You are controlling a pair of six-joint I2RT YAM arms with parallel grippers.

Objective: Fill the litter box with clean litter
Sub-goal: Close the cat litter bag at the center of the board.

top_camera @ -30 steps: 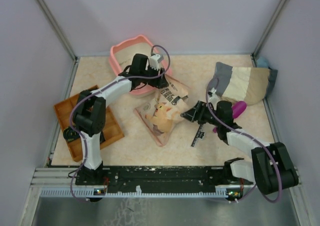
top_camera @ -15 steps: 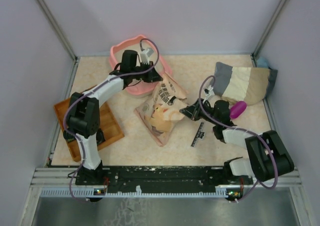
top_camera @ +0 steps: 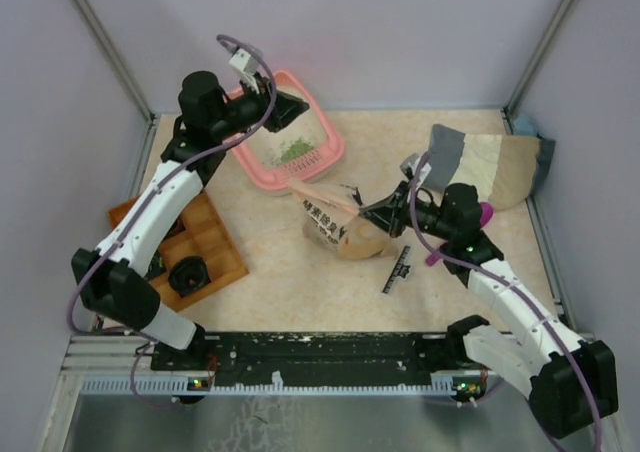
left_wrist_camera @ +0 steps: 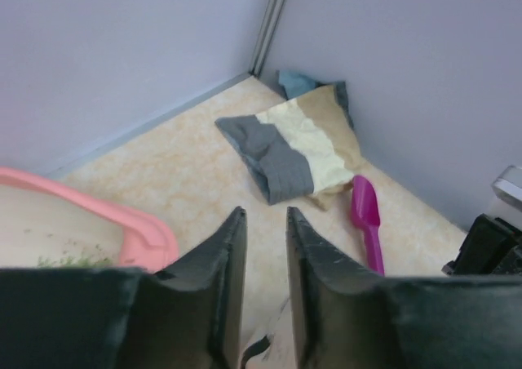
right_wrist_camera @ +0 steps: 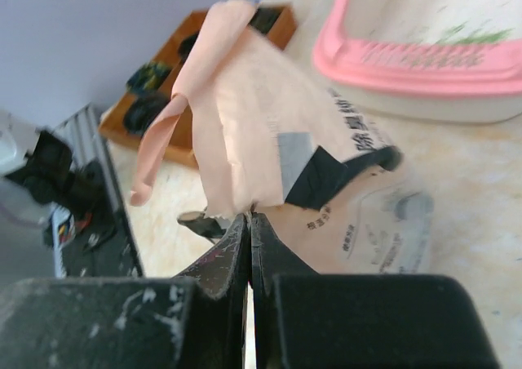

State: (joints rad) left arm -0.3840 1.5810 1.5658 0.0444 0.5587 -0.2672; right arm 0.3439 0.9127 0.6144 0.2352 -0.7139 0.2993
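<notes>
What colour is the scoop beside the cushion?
The scoop is magenta; clearest in the left wrist view.

Not much I can actually read on my feeds, tbh. The paper bag [right_wrist_camera: 277, 100] has dark printed characters, Chinese or Japanese by the look, but they're too blurry for me. White marks on the black strip [top_camera: 397, 270] are too tiny.

Right gripper [right_wrist_camera: 250, 222] pinching edge of beige paper bag [right_wrist_camera: 269, 116], jaws pressing together. Pink litter box [right_wrist_camera: 408, 67] lying beyond, green granules [right_wrist_camera: 481, 36] showing inside.
</notes>
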